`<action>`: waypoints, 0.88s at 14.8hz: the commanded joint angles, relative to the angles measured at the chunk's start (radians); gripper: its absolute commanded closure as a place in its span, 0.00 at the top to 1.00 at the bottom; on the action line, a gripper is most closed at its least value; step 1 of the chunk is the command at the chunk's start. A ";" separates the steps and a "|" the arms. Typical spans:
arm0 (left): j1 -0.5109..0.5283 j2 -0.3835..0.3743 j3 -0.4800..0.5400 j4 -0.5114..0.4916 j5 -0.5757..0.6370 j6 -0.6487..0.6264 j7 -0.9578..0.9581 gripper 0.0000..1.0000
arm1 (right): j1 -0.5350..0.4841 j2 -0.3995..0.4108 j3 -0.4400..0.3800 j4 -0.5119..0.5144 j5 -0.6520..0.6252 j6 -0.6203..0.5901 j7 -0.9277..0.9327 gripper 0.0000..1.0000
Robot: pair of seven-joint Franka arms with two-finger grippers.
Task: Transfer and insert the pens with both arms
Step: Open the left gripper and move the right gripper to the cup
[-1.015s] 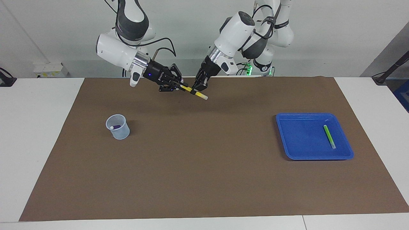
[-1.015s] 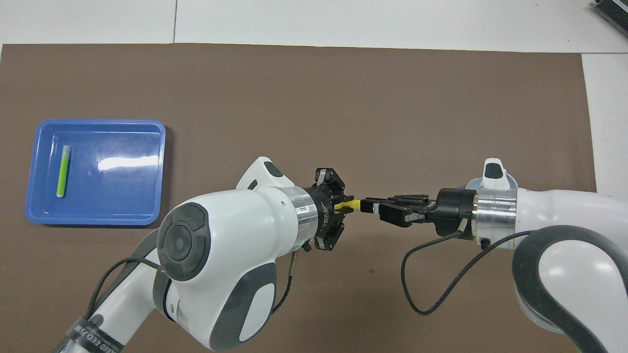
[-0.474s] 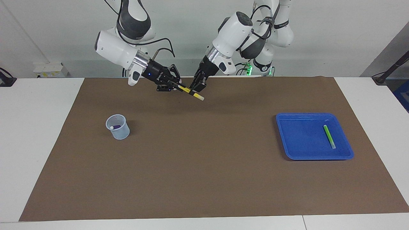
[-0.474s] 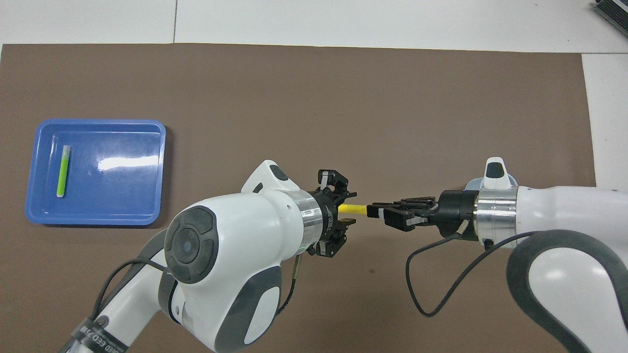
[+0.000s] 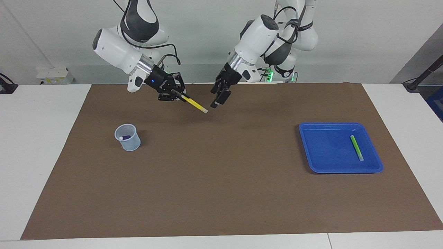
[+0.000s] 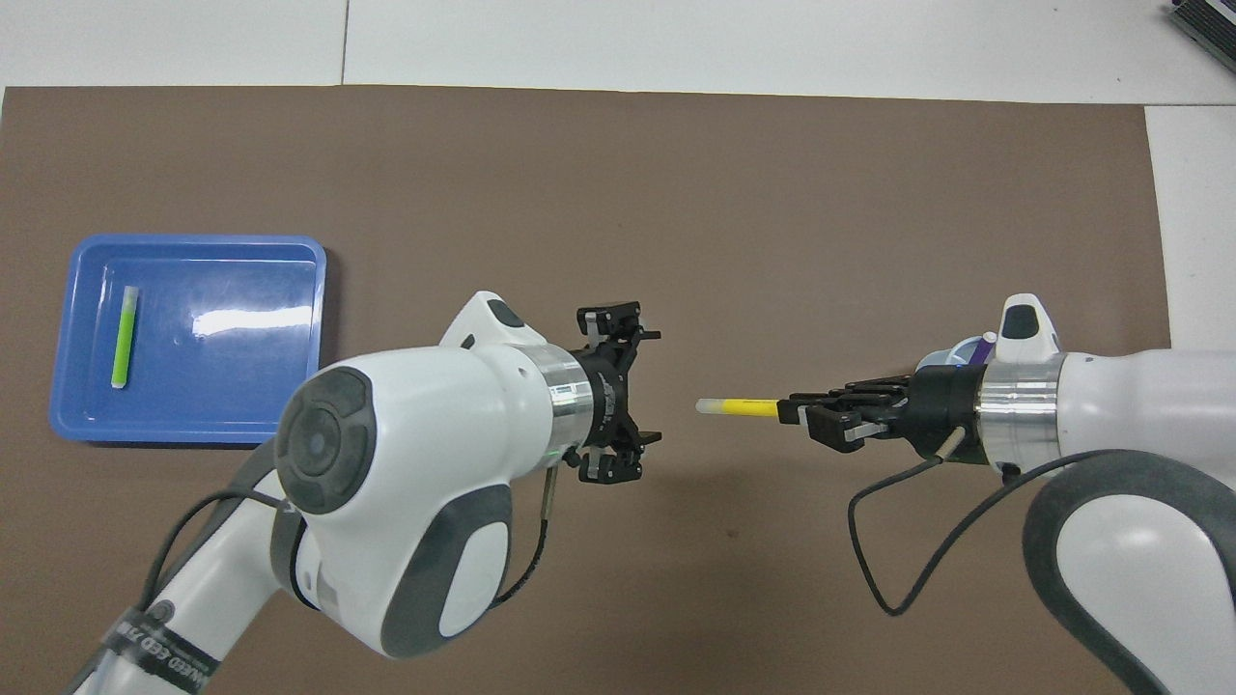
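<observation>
A white table carries a broad brown mat that takes up most of its top. Above the mat's edge nearest the robots, both white arms are raised in the air, their grippers pointed toward each other with a clear gap between them. The left arm carries the left gripper, whose jaws are spread wide with nothing between them; it hangs over the mat near the middle of that edge. The right arm carries the right gripper, clamped tight on the yellow end of the yellow pen, which slants down from the fingertips with its pale cap end toward the left gripper but short of it. A blue tray rests on the mat toward the left arm's end of the table, and the green pen lies flat in it, close to the tray's outer wall. Toward the right arm's end, a small translucent cup stands upright on the mat, with the purple pen inside it, leaning, its whitish cap showing near the rim.
</observation>
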 commanded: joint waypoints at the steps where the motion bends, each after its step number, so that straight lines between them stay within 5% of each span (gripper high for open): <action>1: 0.142 -0.021 0.000 -0.006 0.003 -0.144 0.155 1.00 | -0.047 -0.029 0.001 0.025 -0.173 -0.042 0.020 0.00; 6: 0.358 -0.030 0.007 0.011 0.062 -0.350 0.635 1.00 | -0.125 -0.035 0.001 0.045 -0.448 -0.048 0.024 0.00; 9: 0.400 -0.030 0.017 0.028 0.271 -0.402 0.715 1.00 | -0.171 -0.037 0.001 0.046 -0.580 -0.064 0.030 0.00; 13: 0.495 -0.030 0.019 0.022 0.271 -0.395 0.956 1.00 | -0.224 -0.047 0.003 0.045 -0.701 -0.097 0.031 0.00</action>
